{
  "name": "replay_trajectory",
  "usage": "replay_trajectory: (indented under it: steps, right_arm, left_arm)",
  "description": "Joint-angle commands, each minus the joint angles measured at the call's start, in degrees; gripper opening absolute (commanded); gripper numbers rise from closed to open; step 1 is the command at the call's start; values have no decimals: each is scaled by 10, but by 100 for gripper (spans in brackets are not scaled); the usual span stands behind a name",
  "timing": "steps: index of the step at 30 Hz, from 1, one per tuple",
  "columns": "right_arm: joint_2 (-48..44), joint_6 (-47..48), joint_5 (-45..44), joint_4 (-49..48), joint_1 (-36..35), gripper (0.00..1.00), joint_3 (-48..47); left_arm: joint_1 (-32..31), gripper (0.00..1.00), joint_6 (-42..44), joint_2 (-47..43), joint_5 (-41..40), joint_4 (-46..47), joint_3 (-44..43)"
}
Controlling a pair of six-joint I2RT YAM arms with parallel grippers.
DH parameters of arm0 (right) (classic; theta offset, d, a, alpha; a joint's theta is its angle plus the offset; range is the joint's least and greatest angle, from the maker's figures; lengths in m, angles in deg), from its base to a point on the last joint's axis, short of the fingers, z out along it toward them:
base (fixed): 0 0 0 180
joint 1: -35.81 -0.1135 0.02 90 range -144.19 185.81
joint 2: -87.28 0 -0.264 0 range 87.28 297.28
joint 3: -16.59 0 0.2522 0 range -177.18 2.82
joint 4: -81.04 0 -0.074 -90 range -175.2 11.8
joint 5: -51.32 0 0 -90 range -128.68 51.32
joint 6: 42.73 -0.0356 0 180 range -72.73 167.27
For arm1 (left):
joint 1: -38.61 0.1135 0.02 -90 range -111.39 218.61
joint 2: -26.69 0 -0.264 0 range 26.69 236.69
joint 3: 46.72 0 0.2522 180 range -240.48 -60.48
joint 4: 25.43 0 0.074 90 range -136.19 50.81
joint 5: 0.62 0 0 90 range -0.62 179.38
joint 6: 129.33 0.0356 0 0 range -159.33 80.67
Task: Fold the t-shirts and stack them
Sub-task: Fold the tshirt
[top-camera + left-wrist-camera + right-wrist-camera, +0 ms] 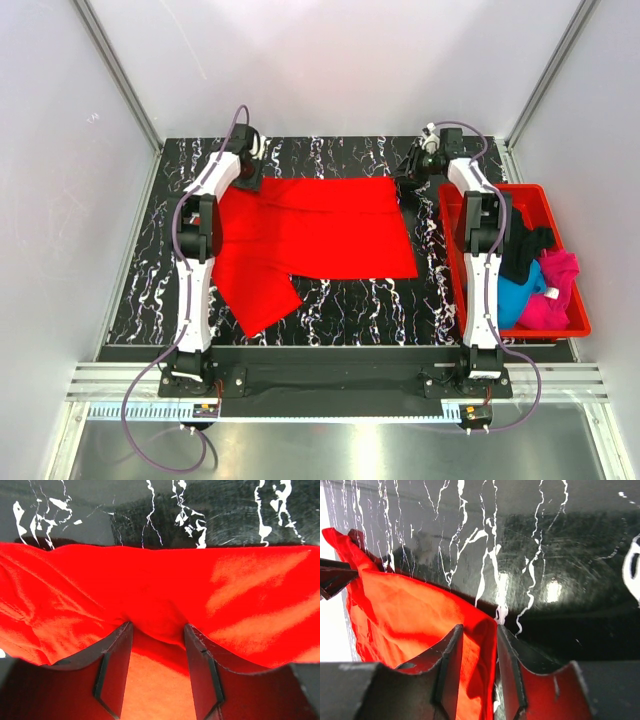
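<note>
Both claws stand half apart and grip nothing: the left claw (pixel 157 630) is at the far left corner of the bright red short-sleeved cloth t-shirt (pixel 320 225) with a loose fold between its fingers, and the right claw (pixel 479 630) is at the far right corner with the cloth edge lying unpinched between its fingers. This shirt is spread flat on the black white-veined marble-pattern bench (pixel 340 310), close to its far edge. At the right edge of the bench, a rigid red plastic bin (pixel 530 335) holds a crumpled black tee (pixel 525 250), a blue tee (pixel 515 295) and a magenta-pink tee (pixel 555 295).
</note>
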Motion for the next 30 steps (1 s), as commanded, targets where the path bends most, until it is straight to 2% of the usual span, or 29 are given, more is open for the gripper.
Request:
replay_trajectory:
  steps: [1, 2, 3, 4, 5, 12, 19, 20, 23, 26, 30]
  right_arm:
    - [11, -18, 10, -19, -5, 38, -24]
    - [11, -21, 0, -23, -5, 32, -25]
    - [10, -27, -11, -24, -5, 14, -25]
    - [9, -29, -24, -25, -5, 3, -25]
    - [9, -35, -57, -25, -6, 0, -24]
    - [-15, -79, -169, -72, -6, 0, 1]
    - [4, -124, -148, -127, -6, 0, -11]
    - [8, -130, -131, -127, -5, 13, -27]
    - [-6, -130, -134, -113, -5, 37, -25]
    - [-60, -121, -169, -93, -5, 43, 0]
    - [-130, -117, -215, -26, -5, 44, 40]
  left_arm:
    - [2, 51, -13, 9, -25, -3, -27]
    - [2, 51, -13, 10, -26, -3, -28]
    - [3, 51, -14, 12, -27, -4, -29]
    - [3, 51, -17, 15, -33, -4, -31]
    - [3, 51, -19, 16, -36, -4, -34]
    - [8, 54, -43, 37, -65, -9, -56]
    - [9, 56, -50, 47, -64, -27, -95]
    - [8, 56, -50, 37, -50, -19, -93]
    - [9, 60, -50, -43, 6, 26, -36]
    - [9, 64, -70, -135, 5, 42, 16]
    - [12, 67, -85, -209, -30, -33, 32]
